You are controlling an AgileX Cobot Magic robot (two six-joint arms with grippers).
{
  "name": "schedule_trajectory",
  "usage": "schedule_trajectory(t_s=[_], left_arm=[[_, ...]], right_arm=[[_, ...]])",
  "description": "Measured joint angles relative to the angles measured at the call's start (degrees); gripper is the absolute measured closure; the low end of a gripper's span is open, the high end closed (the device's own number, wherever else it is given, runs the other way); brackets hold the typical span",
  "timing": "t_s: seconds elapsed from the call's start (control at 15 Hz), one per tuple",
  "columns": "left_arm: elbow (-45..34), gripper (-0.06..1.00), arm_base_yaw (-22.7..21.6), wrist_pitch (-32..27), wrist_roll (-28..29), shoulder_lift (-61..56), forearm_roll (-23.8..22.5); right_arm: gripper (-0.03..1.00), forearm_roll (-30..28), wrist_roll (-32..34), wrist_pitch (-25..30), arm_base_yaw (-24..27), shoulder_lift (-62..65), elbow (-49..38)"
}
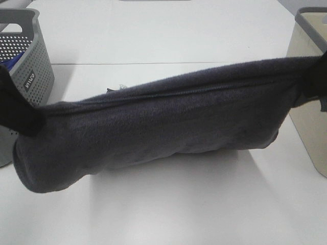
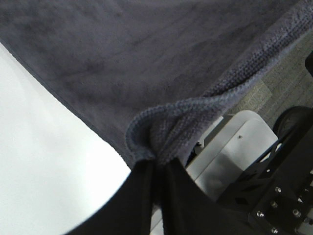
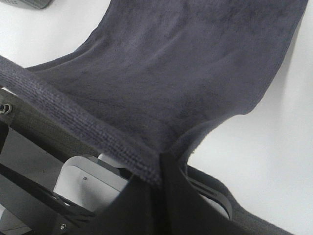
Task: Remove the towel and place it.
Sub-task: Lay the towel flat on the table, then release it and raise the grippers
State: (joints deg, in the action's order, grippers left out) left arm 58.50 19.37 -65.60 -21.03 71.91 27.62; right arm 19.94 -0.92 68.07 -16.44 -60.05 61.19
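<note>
Left gripper [image 2: 157,167] and right gripper [image 3: 161,161] clamp the towel [image 1: 163,122] at its hemmed ends; soft, limp, sagging, likely light.

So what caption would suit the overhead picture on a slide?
Dark towel stretched over the white table, held at its ends by left gripper and right gripper.

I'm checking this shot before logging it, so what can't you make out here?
High view: the towel hides the table under it.
High view: the grey basket is cut by the left edge, its contents mostly hidden.
High view: the beige bin is cut by the right edge.
</note>
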Motion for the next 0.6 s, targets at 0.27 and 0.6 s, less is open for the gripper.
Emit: schedule_trajectory(t_s=[0.27,0.6], left_arm=[[-7.6,0.93,-0.2,-0.1,0.0,-0.1,4.0],[-14.9,0.93,-0.3,-0.5,2.7,-0.1,6.2]], right_arm=[[0.96,2.2,0.9,-0.1,0.0,1.7,-7.2],[0.96,6.6,1.2,-0.3,0.1,1.8,-18.7]])
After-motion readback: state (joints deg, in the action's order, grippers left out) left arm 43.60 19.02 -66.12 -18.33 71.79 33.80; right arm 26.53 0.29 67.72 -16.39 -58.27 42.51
